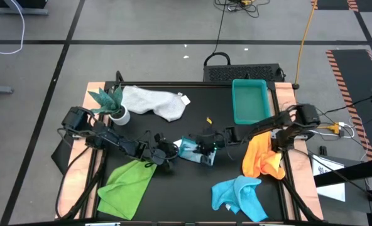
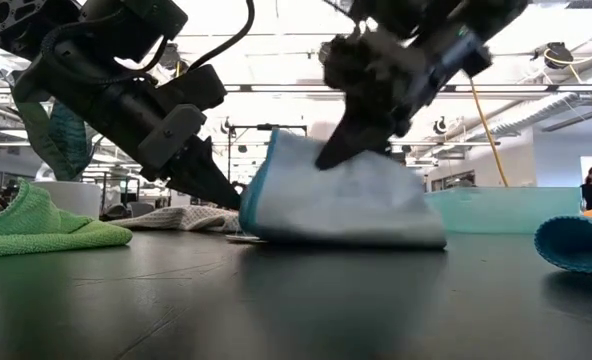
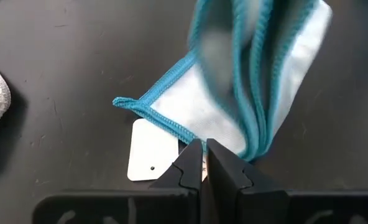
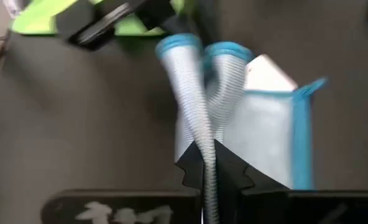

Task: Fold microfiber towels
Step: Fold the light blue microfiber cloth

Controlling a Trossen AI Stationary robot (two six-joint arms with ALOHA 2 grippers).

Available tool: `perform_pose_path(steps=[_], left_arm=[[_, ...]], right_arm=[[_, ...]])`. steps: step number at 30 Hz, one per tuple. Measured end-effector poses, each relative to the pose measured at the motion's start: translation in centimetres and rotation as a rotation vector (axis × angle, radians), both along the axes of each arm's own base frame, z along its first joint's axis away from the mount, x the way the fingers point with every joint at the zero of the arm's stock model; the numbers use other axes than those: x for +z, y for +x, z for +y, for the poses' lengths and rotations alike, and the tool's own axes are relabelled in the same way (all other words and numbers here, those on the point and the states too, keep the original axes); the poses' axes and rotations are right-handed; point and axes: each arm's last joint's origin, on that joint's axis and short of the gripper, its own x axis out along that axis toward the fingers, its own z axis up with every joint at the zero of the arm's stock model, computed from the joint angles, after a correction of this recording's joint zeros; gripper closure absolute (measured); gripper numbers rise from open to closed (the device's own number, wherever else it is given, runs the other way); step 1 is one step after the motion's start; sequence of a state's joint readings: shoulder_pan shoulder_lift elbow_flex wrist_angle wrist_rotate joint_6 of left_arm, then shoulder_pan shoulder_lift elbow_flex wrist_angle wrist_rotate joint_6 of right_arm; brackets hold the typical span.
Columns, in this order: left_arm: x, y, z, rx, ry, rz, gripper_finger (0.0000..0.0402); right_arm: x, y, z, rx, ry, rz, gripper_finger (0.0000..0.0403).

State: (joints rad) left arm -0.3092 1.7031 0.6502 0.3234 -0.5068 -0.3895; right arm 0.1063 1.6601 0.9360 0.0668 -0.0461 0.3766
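Pale blue towel stands bunched mid-bench; white-grey towel lies crumpled behind. Lime green towel, orange towel and turquoise towel lie rumpled nearer.

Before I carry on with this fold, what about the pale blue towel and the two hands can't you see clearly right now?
- High view: pale blue towel is small, both hands crowd it; fold lines unreadable.
- Low view: left hand reaches the towel's left edge; grip on the cloth unclear.
- Right wrist view: right hand pinches a blurred fold; layer count unclear.
- Left wrist view: the white tag's print is too small.
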Motion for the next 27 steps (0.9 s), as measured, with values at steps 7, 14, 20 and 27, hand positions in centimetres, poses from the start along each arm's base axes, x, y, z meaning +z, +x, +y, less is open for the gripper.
perform_pose_path(steps=[7,14,20,27], left_arm=[[0.2,0.2,-0.1,0.003,-0.012,-0.027,0.0376],[0.1,0.1,-0.1,0.003,-0.012,-0.022,0.0376],[0.2,0.1,-0.1,0.004,-0.013,-0.024,0.0376],[0.2,0.1,-0.3,-0.001,-0.018,-0.029,0.0376]], right_arm=[[-0.2,-1.2,0.5,-0.178,-0.026,0.104,0.0401],[-2.2,-0.7,-1.2,-0.25,-0.052,0.175,0.0401],[-3.6,-0.2,-2.3,-0.25,-0.084,0.193,0.0389],[-3.8,-0.2,-3.2,-0.253,-0.106,0.209,0.0343]])
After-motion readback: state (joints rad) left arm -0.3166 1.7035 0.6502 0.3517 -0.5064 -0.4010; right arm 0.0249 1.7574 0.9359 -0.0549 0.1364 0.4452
